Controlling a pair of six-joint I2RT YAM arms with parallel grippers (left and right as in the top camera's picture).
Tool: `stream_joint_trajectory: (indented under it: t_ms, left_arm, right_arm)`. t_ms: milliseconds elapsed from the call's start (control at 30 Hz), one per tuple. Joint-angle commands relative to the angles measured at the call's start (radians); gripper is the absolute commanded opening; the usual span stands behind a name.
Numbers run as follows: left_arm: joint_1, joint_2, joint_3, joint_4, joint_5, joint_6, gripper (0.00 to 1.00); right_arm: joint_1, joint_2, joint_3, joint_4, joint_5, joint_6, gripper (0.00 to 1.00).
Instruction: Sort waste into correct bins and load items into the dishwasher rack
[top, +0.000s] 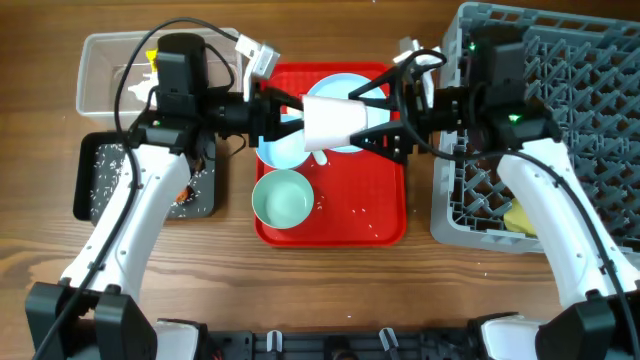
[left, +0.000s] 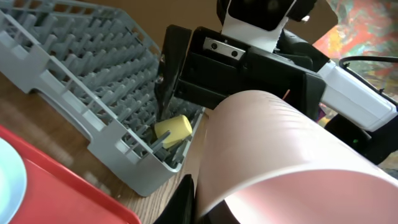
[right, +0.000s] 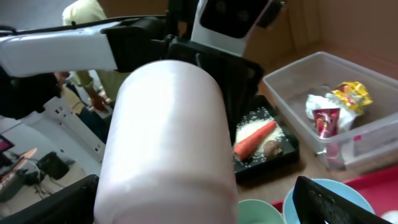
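The pale pink cup (top: 330, 122) hangs on its side above the red tray (top: 385, 215). My left gripper (top: 300, 115) is shut on the cup's rim (left: 280, 155), one black finger (left: 185, 200) outside the wall. From the right, my right gripper (top: 375, 122) stands open, its fingers straddling the cup (right: 168, 137) with a gap on one side. The grey dishwasher rack (top: 560, 60) at the right holds a yellow cup (top: 520, 215), which the left wrist view also shows (left: 173, 130). A blue plate (top: 345, 85) and two bowls (top: 283, 150) (top: 282, 198) lie on the tray.
The clear bin (top: 110, 60) at the far left holds wrappers (right: 348, 93) and tissue (right: 314, 104). The black bin (top: 100, 180) in front of it holds rice (right: 255, 121), a carrot (right: 254, 140) and a brown lump (right: 272, 148). Both arms meet over the tray.
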Motion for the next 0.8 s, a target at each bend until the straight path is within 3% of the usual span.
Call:
stream_joint_trajectory:
  t_ms: [0, 133, 333, 600, 667, 767]
  left_arm:
    - [-0.011, 0.01, 0.003, 0.003, 0.029, 0.002, 0.04]
    - [-0.011, 0.01, 0.003, 0.003, 0.029, 0.002, 0.04]
    - [-0.011, 0.01, 0.003, 0.002, 0.029, 0.002, 0.04]
    - [-0.011, 0.01, 0.003, 0.002, 0.018, 0.002, 0.04]
    - [-0.011, 0.01, 0.003, 0.002, 0.018, 0.002, 0.15]
    - [-0.011, 0.01, 0.003, 0.002, 0.018, 0.002, 0.47]
  right_arm:
    - [0.029, -0.016, 0.007, 0.016, -0.028, 0.011, 1.0]
    - [0.041, -0.016, 0.007, 0.031, -0.041, 0.014, 0.95]
    - [0.041, -0.016, 0.007, 0.035, -0.079, 0.014, 0.68]
    - [0.059, -0.016, 0.007, 0.036, -0.099, 0.01, 0.59]
    - [0.063, -0.016, 0.007, 0.036, -0.099, 0.01, 0.58]
    - [0.061, -0.016, 0.007, 0.036, -0.098, 0.01, 0.56]
